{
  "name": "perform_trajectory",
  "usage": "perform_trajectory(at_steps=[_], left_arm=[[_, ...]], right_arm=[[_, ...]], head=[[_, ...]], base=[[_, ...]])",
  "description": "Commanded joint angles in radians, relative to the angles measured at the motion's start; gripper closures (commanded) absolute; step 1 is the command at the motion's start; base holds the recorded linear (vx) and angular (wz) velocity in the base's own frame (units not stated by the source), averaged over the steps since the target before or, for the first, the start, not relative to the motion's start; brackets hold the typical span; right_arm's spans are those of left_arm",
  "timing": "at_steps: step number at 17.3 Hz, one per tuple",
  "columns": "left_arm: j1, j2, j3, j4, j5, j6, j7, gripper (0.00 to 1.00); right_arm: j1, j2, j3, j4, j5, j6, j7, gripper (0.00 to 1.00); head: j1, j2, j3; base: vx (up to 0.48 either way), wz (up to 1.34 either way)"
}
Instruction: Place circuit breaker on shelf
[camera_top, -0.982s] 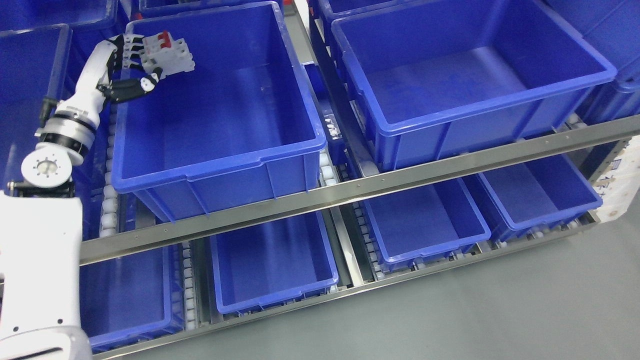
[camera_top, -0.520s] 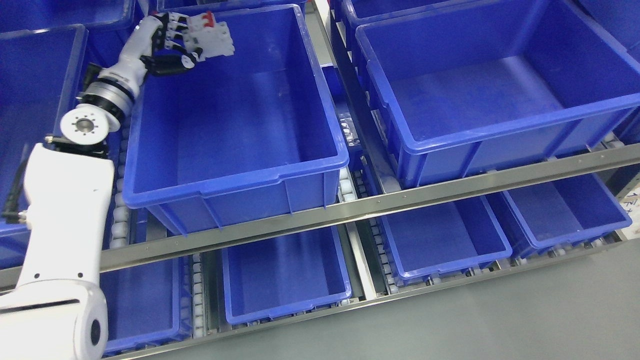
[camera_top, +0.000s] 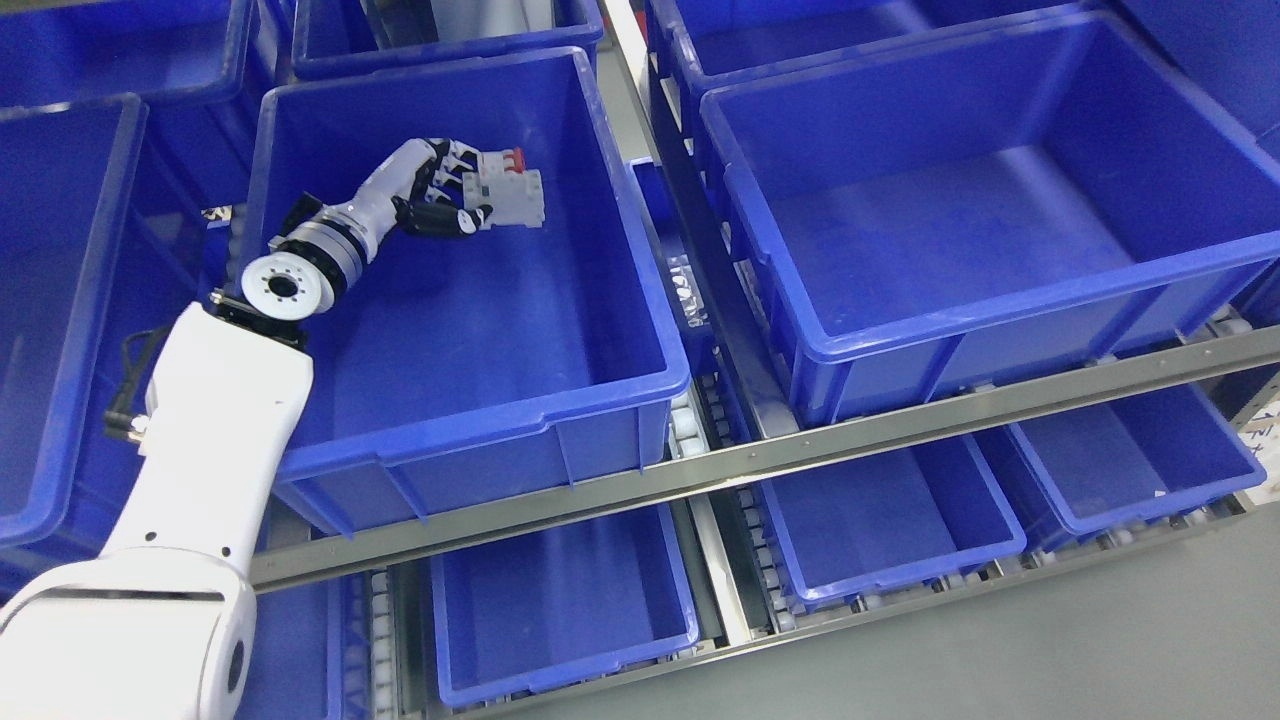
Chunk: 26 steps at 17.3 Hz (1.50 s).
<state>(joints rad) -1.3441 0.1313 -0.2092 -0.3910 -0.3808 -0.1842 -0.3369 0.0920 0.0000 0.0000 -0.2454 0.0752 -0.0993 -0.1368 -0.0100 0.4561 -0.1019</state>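
A: Where is the breaker (camera_top: 512, 196)?

B: In the left hand (camera_top: 432, 195), inside the big bin (camera_top: 480, 420) on the left of the shelf's upper level. It sits toward the bin's back wall, nearer the right wall than the left.

A: Is the hand really gripping it?

B: Yes. The fingers (camera_top: 452, 172) curl over its top and left side, and the dark thumb (camera_top: 455, 220) presses in from below, so the breaker is clamped between them. It is white-grey with red switches along the top edge, and it juts out to the right of the hand.

A: Does it touch the bin's floor?

B: I cannot tell. It shows against the lower part of the back wall, but whether it rests on anything is not clear.

A: And the arm?

B: The left arm (camera_top: 210, 440) comes up from the lower left corner, crosses the bin's front left corner, and the silver wrist (camera_top: 300, 270) lies over the bin's left side. The forearm angles up and right to the hand.

A: What surrounds that bin?

B: A second large bin (camera_top: 1000, 300) stands just to its right on the same level, with a roller track (camera_top: 690, 430) in the gap between them. A metal rail (camera_top: 800, 450) runs along the front edge of the level. Below the rail, smaller bins (camera_top: 560, 660) sit on the lower level. More blue bins line the left edge and the back.

A: The right hand?

B: Out of the picture.
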Motion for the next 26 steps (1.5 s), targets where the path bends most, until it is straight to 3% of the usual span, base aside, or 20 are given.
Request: perform_trajectory(at_steps=[1,4,7,11,17,20,23,26], left_arm=[[-0.003,-0.015,-0.142,0.124,-0.001,0.005,-0.002,0.83],[0.005,-0.001,-0.141,0.120,-0.001,0.005,-0.002,0.78],[-0.001,-0.001,-0.131,0.118,-0.001,0.006,-0.004,0.67],[-0.007,0.001,-0.128,0.118,-0.001,0.009,-0.004,0.38],[-0.033,0.017,-0.061,0.051,0.003,0.008,-0.001,0.16],[-0.055,0.027,0.174,-0.069,0.013,0.012,-0.001,0.16],[-0.055,-0.056,0.532,-0.178,0.062,0.011,0.001,0.06],[-0.027,-0.114,0.695,-0.357,0.147,-0.024,0.059,0.01]], right_arm=[[0.000,-0.017,0.020,0.000,0.000,0.177,0.000,0.00],[0.000,-0.017,0.020,0.000,0.000,0.177,0.000,0.00],[0.000,-0.017,0.020,0.000,0.000,0.177,0.000,0.00],[0.000,-0.017,0.020,0.000,0.000,0.177,0.000,0.00],[0.000,-0.017,0.020,0.001,0.000,0.177,0.000,0.00],[0.000,-0.017,0.020,0.000,0.000,0.177,0.000,0.00],[0.000,-0.017,0.020,0.000,0.000,0.177,0.000,0.00],[0.000,-0.017,0.020,0.000,0.000,0.177,0.000,0.00]], head=[[0.0000,0.000,0.000],[0.0000,0.000,0.000],[0.0000,0.000,0.000],[0.0000,0.000,0.000],[0.0000,0.000,0.000],[0.0000,0.000,0.000],[0.0000,0.000,0.000],[0.0000,0.000,0.000]], base=[[0.157,-0.05],[0.101,-0.05],[0.056,-0.04],[0.041,-0.02],[0.008,0.00],[0.000,0.00],[0.000,0.00],[0.002,0.01]])
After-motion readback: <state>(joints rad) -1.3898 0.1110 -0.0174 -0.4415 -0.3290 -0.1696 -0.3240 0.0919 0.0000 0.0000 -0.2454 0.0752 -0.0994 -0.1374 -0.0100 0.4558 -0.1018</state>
